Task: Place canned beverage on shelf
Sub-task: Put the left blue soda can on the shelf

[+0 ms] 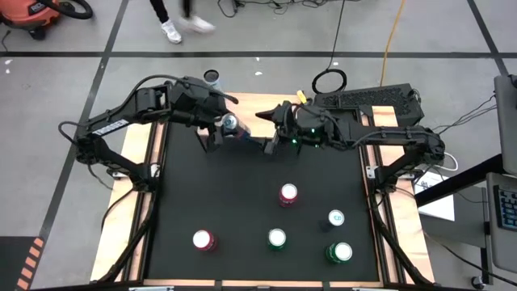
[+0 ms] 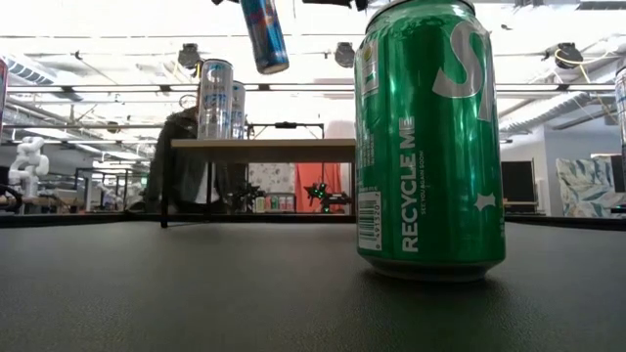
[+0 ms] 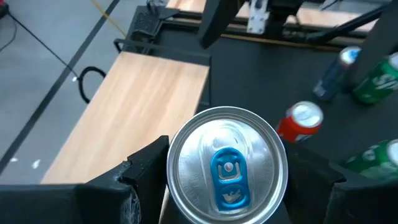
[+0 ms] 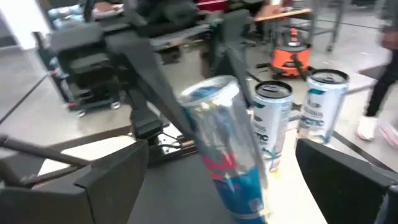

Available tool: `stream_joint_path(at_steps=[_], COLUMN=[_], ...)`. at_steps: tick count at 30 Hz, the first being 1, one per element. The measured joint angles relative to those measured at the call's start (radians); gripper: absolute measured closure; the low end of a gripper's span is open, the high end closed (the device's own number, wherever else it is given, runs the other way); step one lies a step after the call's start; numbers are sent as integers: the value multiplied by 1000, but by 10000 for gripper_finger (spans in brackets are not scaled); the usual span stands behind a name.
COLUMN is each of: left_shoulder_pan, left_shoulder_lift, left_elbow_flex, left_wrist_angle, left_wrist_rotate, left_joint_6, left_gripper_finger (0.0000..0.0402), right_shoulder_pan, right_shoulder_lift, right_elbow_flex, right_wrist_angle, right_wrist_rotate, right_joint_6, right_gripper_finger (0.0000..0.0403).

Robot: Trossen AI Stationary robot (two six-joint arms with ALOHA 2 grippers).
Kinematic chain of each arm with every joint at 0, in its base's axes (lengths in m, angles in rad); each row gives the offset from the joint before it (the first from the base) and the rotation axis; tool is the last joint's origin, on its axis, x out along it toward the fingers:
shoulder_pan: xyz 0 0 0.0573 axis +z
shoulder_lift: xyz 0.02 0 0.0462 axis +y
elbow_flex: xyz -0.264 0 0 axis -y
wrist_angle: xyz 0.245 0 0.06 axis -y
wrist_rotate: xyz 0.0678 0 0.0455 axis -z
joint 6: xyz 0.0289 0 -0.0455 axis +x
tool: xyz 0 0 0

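Slim blue-and-silver can (image 3: 227,165), blue tab, tilted in left tool (image 3: 227,186)

shelf (image 3: 149,99): pale smooth wood, thin black metal legs | blue can (image 3: 227,165): bright brushed-metal lid, glossy | green can (image 2: 430,137): glossy metal | table mat (image 2: 245,293): matt black, finely textured | left gripper (image 3: 227,186) fingers: matt black plastic

Shelf (image 3: 143,106) mostly bare, two cans (image 4: 298,118) crowding one end
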Motion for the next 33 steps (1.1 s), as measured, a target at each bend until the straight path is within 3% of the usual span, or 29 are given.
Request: stream_joint_path(at_steps=[7,23,33], left_shoulder_pan=[54,197,252], left_shoulder_lift=[52,157,162], left_elbow_flex=[0,0,0], left_wrist_angle=[7,22,19], left_wrist_rotate=[28,125,141], left_joint_6=[79,163,216], left_gripper_finger=[155,155,155], right_shoulder_pan=[-65,-93,-108], right_shoulder_lift=[13,11,71], right_elbow_flex=[0,0,0], right_wrist_angle=[-32,-240,-200], right_wrist_rotate=[-109,-108,-126], right_joint_6=[-29,-19,-17], right_gripper_finger=[22,23,23])
